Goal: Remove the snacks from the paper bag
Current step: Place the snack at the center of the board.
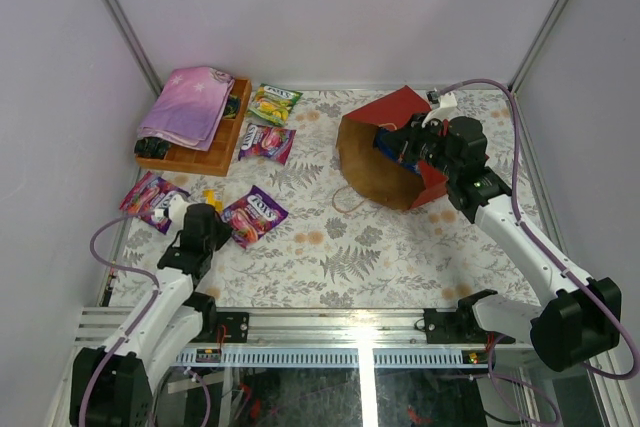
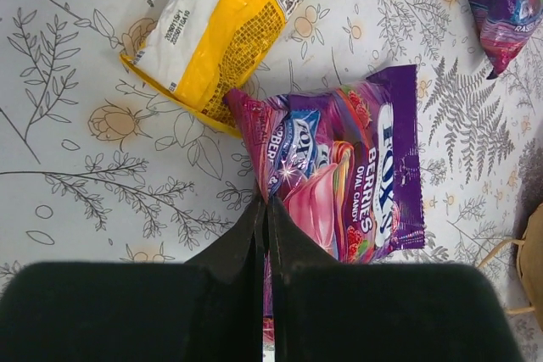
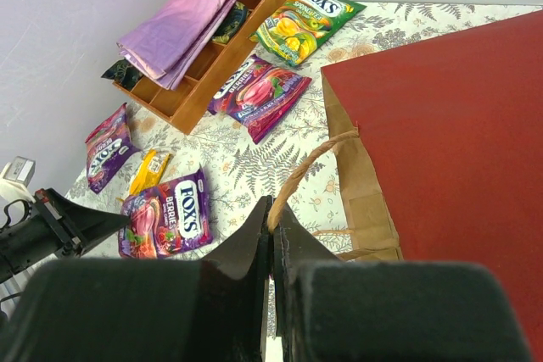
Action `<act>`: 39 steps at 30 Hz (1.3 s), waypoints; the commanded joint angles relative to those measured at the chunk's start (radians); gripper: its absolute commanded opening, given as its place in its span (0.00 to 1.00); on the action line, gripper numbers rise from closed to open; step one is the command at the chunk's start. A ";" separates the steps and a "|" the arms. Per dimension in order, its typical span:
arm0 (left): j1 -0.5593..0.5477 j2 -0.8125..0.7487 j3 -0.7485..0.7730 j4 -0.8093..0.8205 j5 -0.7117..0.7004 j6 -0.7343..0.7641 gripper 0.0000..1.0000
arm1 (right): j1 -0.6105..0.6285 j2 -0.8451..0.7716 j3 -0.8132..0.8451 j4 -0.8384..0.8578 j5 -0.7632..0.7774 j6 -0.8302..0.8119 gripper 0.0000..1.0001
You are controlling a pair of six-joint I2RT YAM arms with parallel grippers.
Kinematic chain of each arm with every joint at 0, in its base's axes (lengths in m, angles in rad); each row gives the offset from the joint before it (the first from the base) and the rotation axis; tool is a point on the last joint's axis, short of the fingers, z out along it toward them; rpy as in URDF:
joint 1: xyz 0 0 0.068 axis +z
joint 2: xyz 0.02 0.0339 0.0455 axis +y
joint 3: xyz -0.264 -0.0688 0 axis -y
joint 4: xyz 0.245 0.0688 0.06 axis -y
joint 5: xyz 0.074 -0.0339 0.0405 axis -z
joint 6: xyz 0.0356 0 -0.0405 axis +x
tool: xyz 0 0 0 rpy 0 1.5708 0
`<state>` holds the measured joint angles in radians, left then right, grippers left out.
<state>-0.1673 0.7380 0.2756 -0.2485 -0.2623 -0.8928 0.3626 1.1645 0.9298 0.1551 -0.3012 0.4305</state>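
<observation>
The red paper bag [image 1: 385, 117] lies on its side at the back right, its brown mouth facing left. My right gripper [image 1: 412, 145] is at its mouth. In the right wrist view my right gripper [image 3: 273, 206] is shut on the bag's twisted paper handle [image 3: 310, 167], next to the red bag wall [image 3: 450, 142]. A bit of dark blue [image 1: 385, 142] shows inside the mouth. My left gripper [image 1: 232, 230] is shut on the corner of a purple candy packet [image 1: 257, 214] lying on the table. The left wrist view shows that left gripper [image 2: 265, 201] pinching the packet [image 2: 348, 175].
A yellow packet [image 2: 221, 31] lies just beyond the held one. Another purple packet [image 1: 152, 197] is at the left, one more [image 1: 266, 140] and a green one [image 1: 275, 102] are beside the wooden tray [image 1: 215, 152], which holds the pink-purple cloth [image 1: 190, 102]. The bag's other handle [image 1: 345, 202] rests on the table.
</observation>
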 commanded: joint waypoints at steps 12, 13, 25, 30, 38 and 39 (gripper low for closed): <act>0.014 0.213 0.051 0.328 -0.050 -0.028 0.00 | 0.005 0.000 0.018 0.042 -0.026 -0.011 0.00; 0.015 0.228 0.054 0.338 -0.050 -0.024 0.00 | 0.005 0.002 0.020 0.040 -0.026 -0.011 0.00; 0.043 0.350 0.126 0.349 -0.085 -0.028 0.11 | 0.005 0.014 0.030 0.023 -0.032 -0.016 0.00; 0.043 0.361 0.159 0.327 -0.052 0.008 0.18 | 0.005 0.020 0.032 0.029 -0.037 -0.011 0.00; 0.042 0.355 0.219 0.239 -0.046 0.030 0.19 | 0.005 0.036 0.043 0.032 -0.053 0.002 0.00; 0.043 0.351 0.224 0.230 -0.048 0.032 0.19 | 0.005 0.037 0.043 0.032 -0.053 0.003 0.00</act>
<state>-0.1299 1.1004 0.4526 0.0174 -0.2955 -0.8925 0.3626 1.2022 0.9298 0.1486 -0.3264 0.4274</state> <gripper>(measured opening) 0.185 0.019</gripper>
